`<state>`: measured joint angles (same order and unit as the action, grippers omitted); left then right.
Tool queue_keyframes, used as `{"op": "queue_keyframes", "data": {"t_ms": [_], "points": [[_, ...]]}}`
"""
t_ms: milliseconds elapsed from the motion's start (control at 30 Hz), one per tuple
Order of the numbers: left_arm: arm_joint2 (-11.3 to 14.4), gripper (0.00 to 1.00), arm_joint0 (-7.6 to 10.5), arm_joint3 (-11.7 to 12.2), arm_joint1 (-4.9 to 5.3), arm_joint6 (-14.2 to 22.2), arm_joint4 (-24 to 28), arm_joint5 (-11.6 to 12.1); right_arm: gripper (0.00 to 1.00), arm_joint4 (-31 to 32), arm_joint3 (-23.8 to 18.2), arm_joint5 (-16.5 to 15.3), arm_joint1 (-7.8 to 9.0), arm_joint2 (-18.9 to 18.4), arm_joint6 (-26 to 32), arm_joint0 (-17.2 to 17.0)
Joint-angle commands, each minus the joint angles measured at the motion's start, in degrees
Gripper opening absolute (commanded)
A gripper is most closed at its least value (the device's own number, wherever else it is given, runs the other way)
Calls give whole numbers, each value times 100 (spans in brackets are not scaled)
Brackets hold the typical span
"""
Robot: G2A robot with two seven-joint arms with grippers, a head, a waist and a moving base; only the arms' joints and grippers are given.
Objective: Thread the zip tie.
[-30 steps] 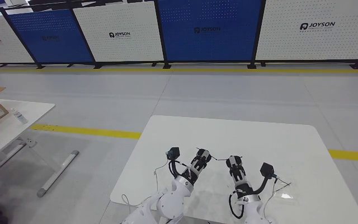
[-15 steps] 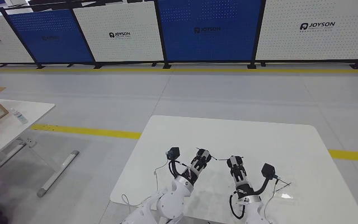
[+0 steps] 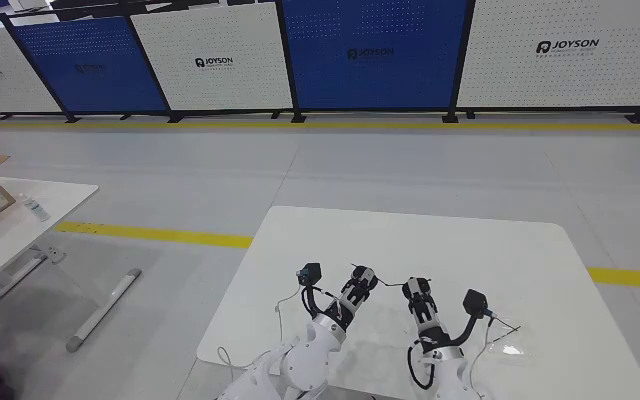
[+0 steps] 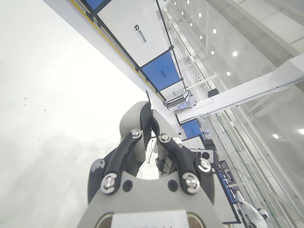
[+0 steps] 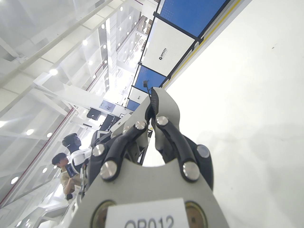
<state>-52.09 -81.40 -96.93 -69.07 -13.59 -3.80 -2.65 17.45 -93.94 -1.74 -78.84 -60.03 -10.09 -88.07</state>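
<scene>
Holding 1 black zip tie above 1 white table, squeezing its tail in the left gripper and its head end in the right gripper, 2 tight pinches in all.

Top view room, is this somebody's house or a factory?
Most likely a factory hall or robot test lab, not a house: blue and white partition panels fence the area, a yellow line is painted on the grey floor, and rows of ceiling lights hang high above.
</scene>
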Motion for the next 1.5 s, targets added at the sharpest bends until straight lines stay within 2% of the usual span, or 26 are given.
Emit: {"op": "queue_keyframes", "data": {"t_ms": [0, 467, 833, 1333, 1467], "points": [[0, 0, 0, 0, 0, 0, 0, 0, 0, 9, 13, 10, -8, 1, 1, 8], [0, 0, 0, 0, 0, 0, 0, 0, 0, 45, -57, -105, -28, -98, 3, -99], [0, 0, 0, 0, 0, 0, 0, 0, 0, 83, 67, -3, -81, -28, 13, -2], [0, 0, 0, 0, 0, 0, 0, 0, 0, 179, 66, -7, -116, -105, -97, -55], [0, 0, 0, 0, 0, 0, 0, 0, 0, 175, 31, -100, -122, -130, -142, -104]]}}
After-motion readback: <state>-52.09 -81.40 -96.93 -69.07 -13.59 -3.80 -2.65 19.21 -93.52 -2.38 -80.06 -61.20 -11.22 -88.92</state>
